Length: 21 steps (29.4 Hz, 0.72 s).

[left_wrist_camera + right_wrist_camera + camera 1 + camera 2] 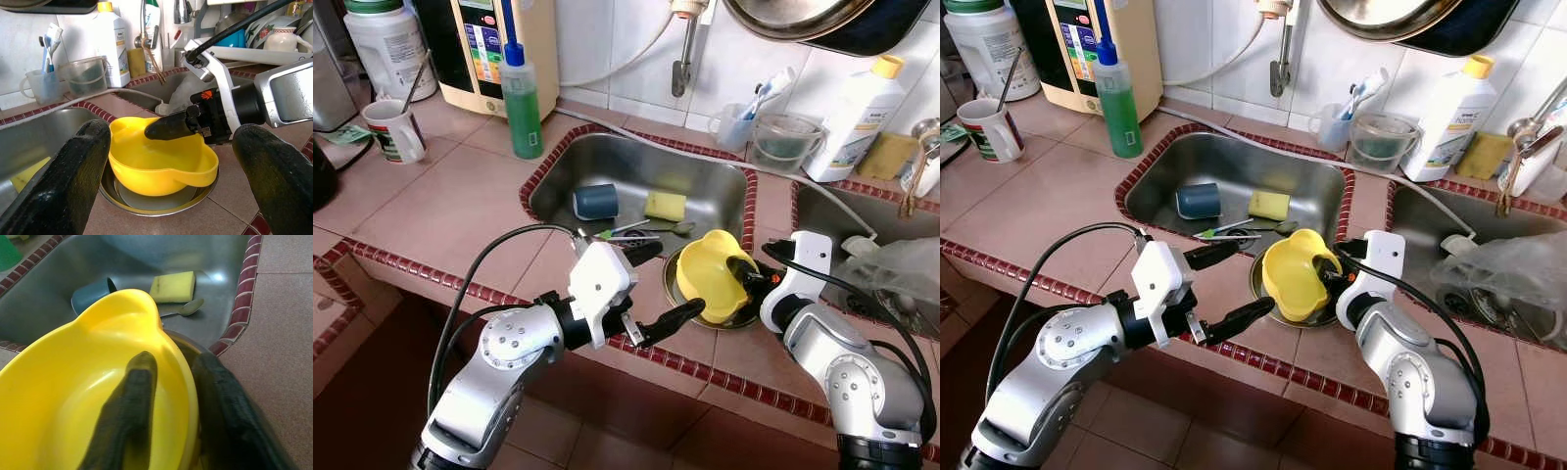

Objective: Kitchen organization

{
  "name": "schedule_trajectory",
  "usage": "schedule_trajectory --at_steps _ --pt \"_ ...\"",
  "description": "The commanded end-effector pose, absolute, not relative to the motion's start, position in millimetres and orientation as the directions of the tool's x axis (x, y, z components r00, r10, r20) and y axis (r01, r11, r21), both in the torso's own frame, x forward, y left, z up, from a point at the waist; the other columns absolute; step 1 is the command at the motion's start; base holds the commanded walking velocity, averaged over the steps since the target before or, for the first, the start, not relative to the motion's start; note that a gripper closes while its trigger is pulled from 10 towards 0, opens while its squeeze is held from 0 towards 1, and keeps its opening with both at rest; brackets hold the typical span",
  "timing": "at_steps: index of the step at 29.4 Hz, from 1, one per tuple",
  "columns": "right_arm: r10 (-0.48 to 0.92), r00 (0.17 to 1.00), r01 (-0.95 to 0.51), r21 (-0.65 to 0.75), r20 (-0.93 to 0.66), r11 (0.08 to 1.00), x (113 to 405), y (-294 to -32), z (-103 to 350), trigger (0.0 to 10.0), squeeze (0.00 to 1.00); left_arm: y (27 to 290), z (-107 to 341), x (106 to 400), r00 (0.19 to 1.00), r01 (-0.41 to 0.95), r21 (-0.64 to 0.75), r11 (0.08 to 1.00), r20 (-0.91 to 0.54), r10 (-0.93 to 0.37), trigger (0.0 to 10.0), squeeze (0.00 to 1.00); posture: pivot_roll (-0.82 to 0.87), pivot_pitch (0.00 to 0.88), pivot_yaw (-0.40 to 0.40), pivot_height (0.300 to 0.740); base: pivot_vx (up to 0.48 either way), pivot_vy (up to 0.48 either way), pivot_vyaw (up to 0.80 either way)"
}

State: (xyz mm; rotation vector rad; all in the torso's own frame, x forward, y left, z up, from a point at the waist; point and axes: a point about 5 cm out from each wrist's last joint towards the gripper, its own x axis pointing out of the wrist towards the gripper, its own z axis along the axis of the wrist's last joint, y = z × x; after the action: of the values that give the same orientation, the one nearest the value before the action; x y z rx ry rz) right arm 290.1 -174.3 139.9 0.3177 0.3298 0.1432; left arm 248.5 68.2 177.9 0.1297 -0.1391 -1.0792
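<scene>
A yellow plastic bowl rests tilted in a shallow steel dish on the counter at the front corner of the left sink. My right gripper is shut on the bowl's rim, one finger inside and the other outside the wall. My left gripper stands open just left of the bowl, its two fingers spread either side of it without touching. In the sink lie a blue cup on its side, a yellow sponge and a spoon.
A green soap bottle stands at the sink's back left, a mug further left. A toothbrush cup, clear container and white bottle line the back. The right sink holds a plastic bag.
</scene>
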Motion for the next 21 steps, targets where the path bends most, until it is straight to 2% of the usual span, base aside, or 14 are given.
schedule_trajectory --at_steps 1,21 --pt "0.175 0.94 -0.072 0.332 -0.292 0.94 290.2 -177.5 142.4 0.0 0.0 67.1 185.1 248.3 0.458 0.864 0.201 0.462 0.068 -0.886 10.0 0.0 0.04 0.082 -0.065 0.74 0.0 0.0 0.0" --pt "0.208 0.943 -0.097 0.382 -0.261 0.919 292.3 -173.1 148.2 0.0 0.0 69.0 189.6 255.5 0.479 0.849 0.206 0.486 0.087 -0.874 10.0 0.0 0.05 0.071 -0.075 0.74 0.0 0.0 0.0"
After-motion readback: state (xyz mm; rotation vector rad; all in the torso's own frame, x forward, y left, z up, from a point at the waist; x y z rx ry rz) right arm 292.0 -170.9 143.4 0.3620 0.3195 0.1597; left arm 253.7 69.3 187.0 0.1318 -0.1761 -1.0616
